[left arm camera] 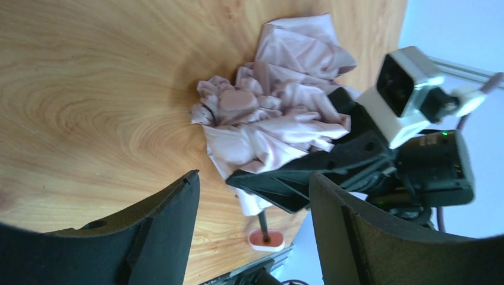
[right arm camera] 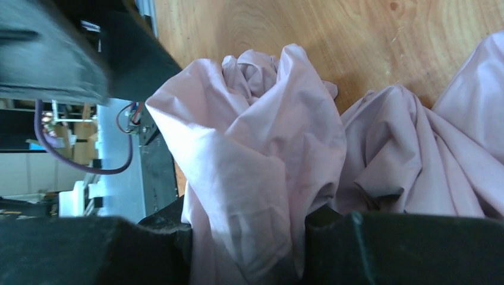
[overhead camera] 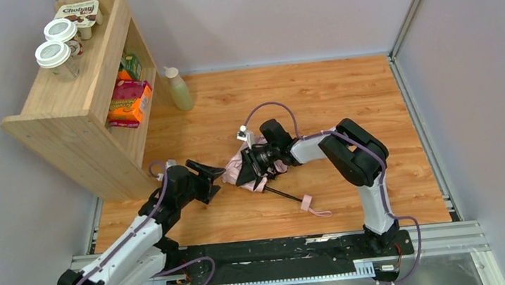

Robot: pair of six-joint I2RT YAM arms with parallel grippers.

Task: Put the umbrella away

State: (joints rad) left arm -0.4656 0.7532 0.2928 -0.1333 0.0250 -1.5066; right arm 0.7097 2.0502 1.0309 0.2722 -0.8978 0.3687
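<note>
The umbrella (overhead camera: 237, 167) lies in a crumpled heap of pale pink fabric in the middle of the wooden floor. Its thin black shaft (overhead camera: 283, 194) runs toward the near edge and ends in a small pink handle (overhead camera: 307, 202) with a strap. My right gripper (overhead camera: 257, 162) is shut on a fold of the canopy (right arm camera: 255, 148), which bulges between its fingers (right arm camera: 148, 249). My left gripper (overhead camera: 209, 175) stands open just left of the fabric. In the left wrist view nothing sits between its wide-apart fingers (left arm camera: 160, 231); the canopy (left arm camera: 279, 113) and handle (left arm camera: 266, 239) lie beyond them.
A wooden shelf unit (overhead camera: 76, 111) stands at the back left, with lidded cups (overhead camera: 56, 55) on top and coloured boxes (overhead camera: 128, 102) inside. A pale bottle (overhead camera: 178, 89) stands beside it. Grey walls enclose the floor on three sides.
</note>
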